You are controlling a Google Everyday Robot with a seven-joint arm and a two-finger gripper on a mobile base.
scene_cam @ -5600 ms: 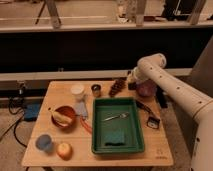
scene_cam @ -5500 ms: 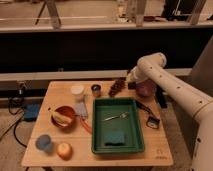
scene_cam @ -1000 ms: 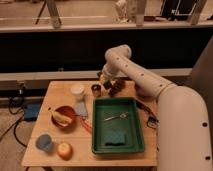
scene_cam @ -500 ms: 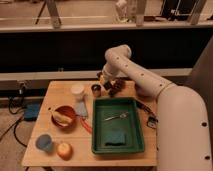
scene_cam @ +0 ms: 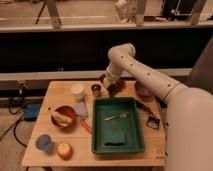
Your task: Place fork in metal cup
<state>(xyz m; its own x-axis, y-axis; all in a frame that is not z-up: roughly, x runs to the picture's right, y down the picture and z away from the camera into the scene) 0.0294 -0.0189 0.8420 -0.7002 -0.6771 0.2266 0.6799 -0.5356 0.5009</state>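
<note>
1. The gripper (scene_cam: pixel 111 85) hangs low over the back of the table (scene_cam: pixel 57 96), just right of the cup (scene_cam: pixel 96 90). I cannot tell if it is open or closed.
2. The cup is small, dark and shiny. No fork is in it.
3. The fork (scene_cam: pixel 116 117) lies flat in the green tray (scene_cam: pixel 127 134), near the gripper but apart from it. It is thin and silvery.
4. Nothing is done yet. The fork must be picked up and dropped in the cup.

1. Tray (scene_cam: pixel 128 131) sits mid-table (scene_cam: pixel 57 92), toward the front edge.
2. Fork (scene_cam: pixel 116 117) lies in the tray's rear half, with a pad (scene_cam: pixel 115 140) in front of it.
3. Metal cup (scene_cam: pixel 96 90) stands behind the tray's left rear corner, a second cup (scene_cam: pixel 77 90) just left of it.
4. Gripper (scene_cam: pixel 107 80) is near the table's rear edge, just behind and to the right of the metal cup.
5. Bowl (scene_cam: pixel 65 116) sits left of the tray.
</note>
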